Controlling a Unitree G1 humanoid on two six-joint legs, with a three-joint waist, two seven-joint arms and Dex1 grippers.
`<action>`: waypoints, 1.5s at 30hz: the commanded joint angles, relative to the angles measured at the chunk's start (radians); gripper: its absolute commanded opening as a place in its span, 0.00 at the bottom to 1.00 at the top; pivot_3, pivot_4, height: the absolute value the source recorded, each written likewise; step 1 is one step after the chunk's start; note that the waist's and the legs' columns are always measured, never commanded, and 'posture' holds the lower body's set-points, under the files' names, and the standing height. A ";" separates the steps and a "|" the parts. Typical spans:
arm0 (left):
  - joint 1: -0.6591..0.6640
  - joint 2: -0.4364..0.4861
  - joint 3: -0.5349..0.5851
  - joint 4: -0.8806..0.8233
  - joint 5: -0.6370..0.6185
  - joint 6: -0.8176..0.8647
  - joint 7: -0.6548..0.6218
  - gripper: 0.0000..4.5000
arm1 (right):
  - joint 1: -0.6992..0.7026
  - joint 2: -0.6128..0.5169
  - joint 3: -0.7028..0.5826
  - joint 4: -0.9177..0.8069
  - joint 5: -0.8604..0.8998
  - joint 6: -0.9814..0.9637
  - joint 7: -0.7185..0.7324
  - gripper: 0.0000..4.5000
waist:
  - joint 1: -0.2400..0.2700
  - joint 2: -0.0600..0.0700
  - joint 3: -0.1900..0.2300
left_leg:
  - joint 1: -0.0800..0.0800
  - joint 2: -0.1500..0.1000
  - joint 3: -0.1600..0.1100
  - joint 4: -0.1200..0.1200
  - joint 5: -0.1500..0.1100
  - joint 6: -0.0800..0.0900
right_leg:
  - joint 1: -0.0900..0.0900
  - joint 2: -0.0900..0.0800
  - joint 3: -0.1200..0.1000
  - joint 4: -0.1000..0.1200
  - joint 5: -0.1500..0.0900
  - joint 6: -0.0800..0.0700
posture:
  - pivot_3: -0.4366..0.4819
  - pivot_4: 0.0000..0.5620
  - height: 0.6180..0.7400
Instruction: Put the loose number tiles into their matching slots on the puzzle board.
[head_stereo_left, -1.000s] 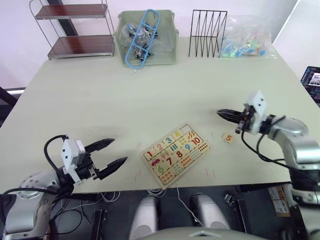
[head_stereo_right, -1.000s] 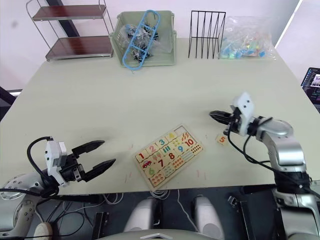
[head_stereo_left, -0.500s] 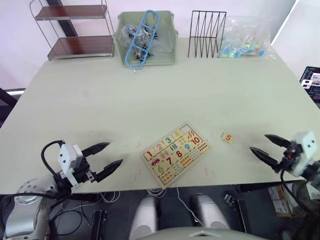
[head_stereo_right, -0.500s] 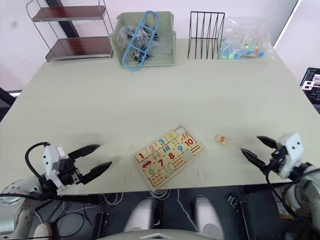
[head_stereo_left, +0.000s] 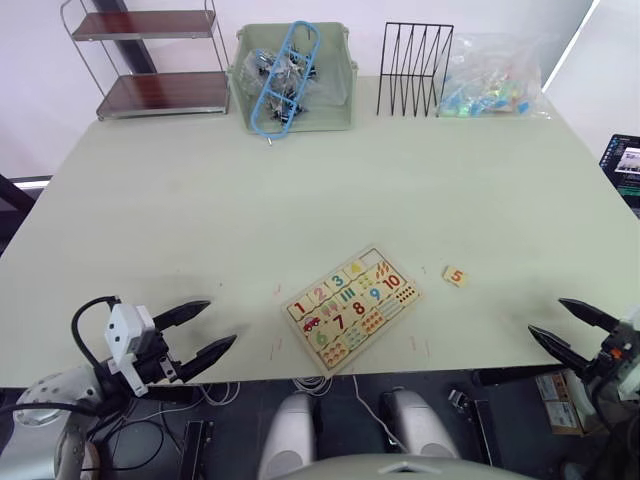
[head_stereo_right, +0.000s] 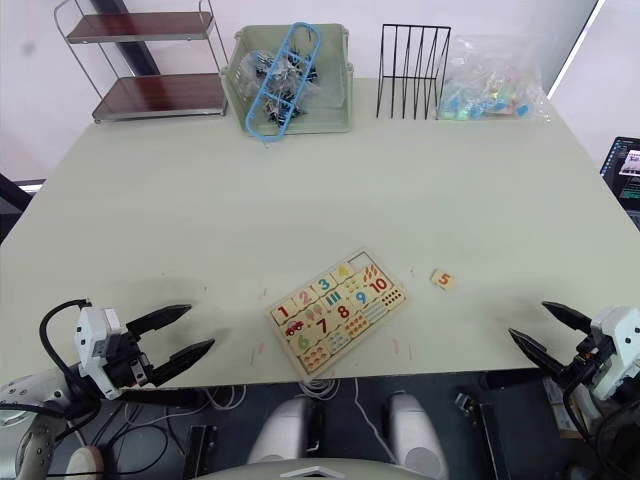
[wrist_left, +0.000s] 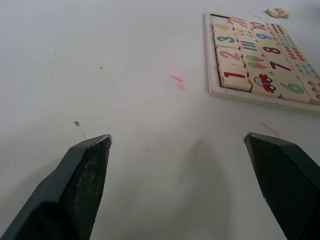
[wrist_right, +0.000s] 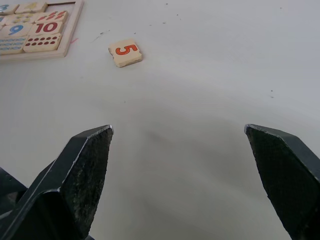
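Hovering at the near edge of the table (head_stereo_left: 150, 200), our left gripper (head_stereo_left: 200, 330) sits over the near-left corner with its fingers spread wide and nothing between them. Our right gripper (head_stereo_left: 565, 327) hangs at the near-right edge, also spread and empty.

We see the board (head_stereo_left: 352, 308) lying turned at an angle near the front edge, roughly midway between the two grippers and well apart from each. Tiles 1 to 4 sit in its top row; one slot (head_stereo_left: 371, 255) at the far corner shows bare wood. The 5 tile (head_stereo_left: 456, 276) lies loose on the table just to the right of the board (face up, not touching it), between the board and our right gripper.

Open tabletop runs wide around the board on all but the near side, with a few faint pink marks (wrist_left: 176, 81) near it.

Along the far edge stand a two-tier shelf (head_stereo_left: 148, 60), a green bin (head_stereo_left: 293, 75) with a blue plastic piece sticking out, a black wire rack (head_stereo_left: 414, 68) and a clear bag (head_stereo_left: 495, 75) of coloured pieces, all well apart from the board.
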 joint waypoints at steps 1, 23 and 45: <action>0.003 0.014 0.039 -0.012 -0.017 -0.015 -0.010 1.00 | -0.010 -0.005 -0.014 0.028 0.017 -0.049 0.018 0.98 | 0.000 0.000 0.000 | 0.000 0.000 0.000 0.000 0.000 0.000 | 0.000 0.000 0.000 0.000 0.000 0.000 | 0.48 0.27 1.00; -0.099 0.056 0.045 0.085 0.013 -0.042 -0.038 1.00 | -0.032 0.043 0.064 0.082 0.028 -0.192 0.057 0.98 | 0.002 -0.001 -0.001 | 0.001 0.000 0.000 0.000 0.000 0.000 | 0.001 0.001 0.000 0.000 0.002 -0.003 | 0.48 0.27 1.00; -0.277 0.109 -0.055 0.131 -0.024 -0.089 -0.308 1.00 | -0.333 -0.065 0.242 0.181 -0.071 -0.146 0.051 0.98 | 0.003 0.000 -0.002 | 0.001 0.000 -0.001 0.000 0.000 0.000 | 0.002 0.001 0.000 0.001 0.004 0.000 | 0.48 0.27 1.00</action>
